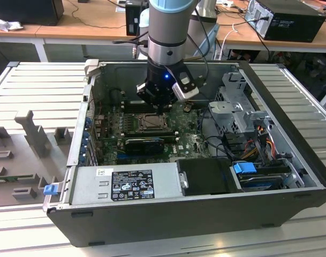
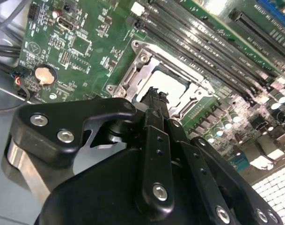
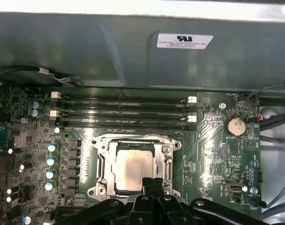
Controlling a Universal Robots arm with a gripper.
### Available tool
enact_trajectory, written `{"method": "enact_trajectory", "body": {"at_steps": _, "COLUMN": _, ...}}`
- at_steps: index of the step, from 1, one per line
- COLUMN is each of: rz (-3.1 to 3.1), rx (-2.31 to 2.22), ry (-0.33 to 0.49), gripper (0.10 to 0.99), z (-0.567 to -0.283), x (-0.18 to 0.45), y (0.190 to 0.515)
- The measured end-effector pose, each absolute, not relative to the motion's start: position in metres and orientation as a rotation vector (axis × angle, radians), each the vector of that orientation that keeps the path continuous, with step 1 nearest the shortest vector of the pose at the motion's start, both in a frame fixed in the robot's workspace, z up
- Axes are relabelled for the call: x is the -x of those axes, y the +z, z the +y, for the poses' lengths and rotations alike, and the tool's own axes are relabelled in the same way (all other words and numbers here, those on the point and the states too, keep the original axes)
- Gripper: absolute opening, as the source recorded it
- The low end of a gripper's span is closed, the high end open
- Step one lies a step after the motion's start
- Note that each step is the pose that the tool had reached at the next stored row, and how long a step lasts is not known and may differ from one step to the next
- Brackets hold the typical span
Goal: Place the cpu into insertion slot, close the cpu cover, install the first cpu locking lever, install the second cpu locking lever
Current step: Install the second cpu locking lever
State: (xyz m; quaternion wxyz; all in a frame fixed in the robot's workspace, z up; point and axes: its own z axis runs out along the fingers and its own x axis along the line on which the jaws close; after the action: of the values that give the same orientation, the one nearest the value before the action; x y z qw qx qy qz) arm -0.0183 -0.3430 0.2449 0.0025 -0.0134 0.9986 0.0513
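Observation:
The cpu (image 3: 132, 168) (image 2: 169, 84), a silver-beige square chip, lies in the insertion slot (image 1: 152, 122) on the green motherboard. Flat around it is the cpu cover (image 3: 101, 164) (image 2: 133, 77), a silver frame whose window shows the chip's face. My gripper (image 3: 154, 183) (image 2: 155, 96) (image 1: 163, 107) is shut, its black fingertips pressed together with nothing visible between them. The tips hover just over the socket's edge at the cover's rim. Thin metal levers run along the socket's sides; whether they are latched I cannot tell.
Long black memory slots (image 3: 123, 112) run beside the socket, with a coin battery (image 3: 236, 125) nearby. In the exterior view the open case holds a power supply (image 1: 125, 184) in front, a black card (image 1: 144, 143), a drive cage (image 1: 237, 112) and loose cables (image 1: 259, 140).

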Motion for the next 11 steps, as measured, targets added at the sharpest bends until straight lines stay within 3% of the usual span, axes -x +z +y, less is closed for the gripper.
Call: {"method": "enact_trajectory", "body": {"at_steps": 11, "rz": 3.133, "rx": 0.042, "ry": 0.194, "gripper": 0.106, "z": -0.355, "x": 0.018, "y": 0.243}}
